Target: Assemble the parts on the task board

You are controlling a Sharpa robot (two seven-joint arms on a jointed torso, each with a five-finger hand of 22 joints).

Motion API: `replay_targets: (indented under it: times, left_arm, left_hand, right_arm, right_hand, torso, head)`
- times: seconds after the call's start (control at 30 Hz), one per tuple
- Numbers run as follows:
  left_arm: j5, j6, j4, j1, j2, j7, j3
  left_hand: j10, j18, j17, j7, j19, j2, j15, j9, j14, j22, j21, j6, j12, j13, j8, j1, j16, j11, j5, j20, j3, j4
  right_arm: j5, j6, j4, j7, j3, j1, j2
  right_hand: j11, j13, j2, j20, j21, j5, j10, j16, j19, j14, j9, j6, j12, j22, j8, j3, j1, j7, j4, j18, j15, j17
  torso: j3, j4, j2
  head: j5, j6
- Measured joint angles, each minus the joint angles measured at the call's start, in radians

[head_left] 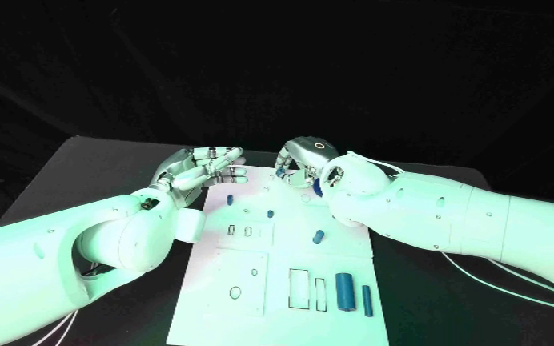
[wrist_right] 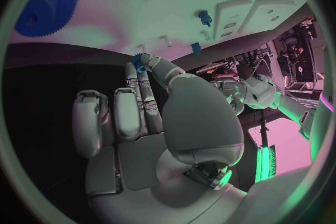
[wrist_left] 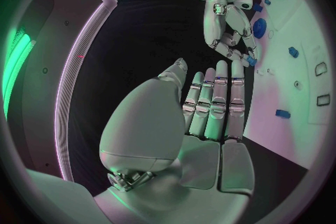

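Your right silver hand pinches a small blue part over the far edge of the white task board, while your left silver hand waits empty, fingers apart, just left.

Open gap between both hands above the task board's far edge.

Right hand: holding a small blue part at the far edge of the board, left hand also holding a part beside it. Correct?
Not quite. The right hand does pinch a small blue part in its fingers at the far edge of the task board, but the left hand holds nothing: the left wrist view shows its fingers straight and bare.
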Motion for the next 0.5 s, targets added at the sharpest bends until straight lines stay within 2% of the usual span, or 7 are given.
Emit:
replay_targets:
  times: [0.5]
  left_arm:
    - [0.0,0.0,0.001,0.003,0.001,-0.001,0.0]
  left_hand:
    - [0.0,0.0,0.0,0.0,0.0,-0.003,0.0,0.0,0.0,0.001,0.0,0.0,0.0,0.0,0.0,-0.003,0.0,0.0,0.0,0.0,0.0,0.0]
  right_arm:
    - [0.016,0.008,-0.035,0.001,0.0,-0.001,0.037]
  right_hand:
    - [0.0,0.003,0.001,0.0,0.004,0.003,0.0,0.004,0.0,0.0,0.002,-0.003,-0.008,0.0,-0.005,0.004,0.004,0.0,0.005,0.0,0.0,0.0]
  torso:
    - [-0.001,0.001,0.002]
  head:
    - [0.007,0.0]
